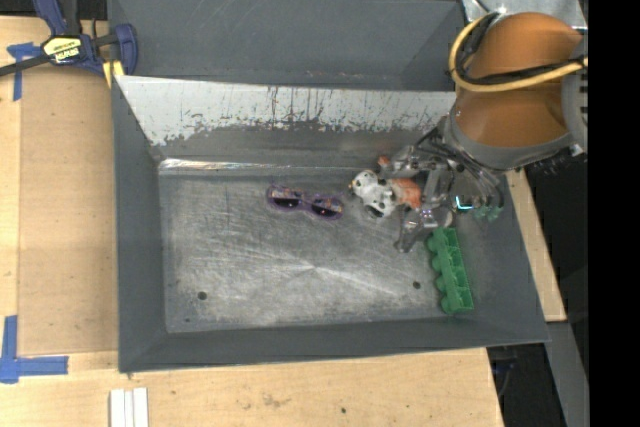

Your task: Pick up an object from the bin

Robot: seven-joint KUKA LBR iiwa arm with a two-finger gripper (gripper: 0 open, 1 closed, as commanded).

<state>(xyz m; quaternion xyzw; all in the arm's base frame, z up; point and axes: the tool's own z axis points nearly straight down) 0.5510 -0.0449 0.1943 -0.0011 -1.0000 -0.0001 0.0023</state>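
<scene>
Gripper (418, 227) low at right end of bin (140, 245); spread can't be told, parts blur together. Nearest: green ridged block (450, 270) just on its near side, long axis running far-to-near, near end angled slightly right, against the right wall. White-and-black toy (371, 193) and orange piece (405, 191) crowd the far-left side. Purple sunglasses (305, 203) well apart, lying left-right. Risk: closing here may catch the toy or shove the block into the wall.
</scene>
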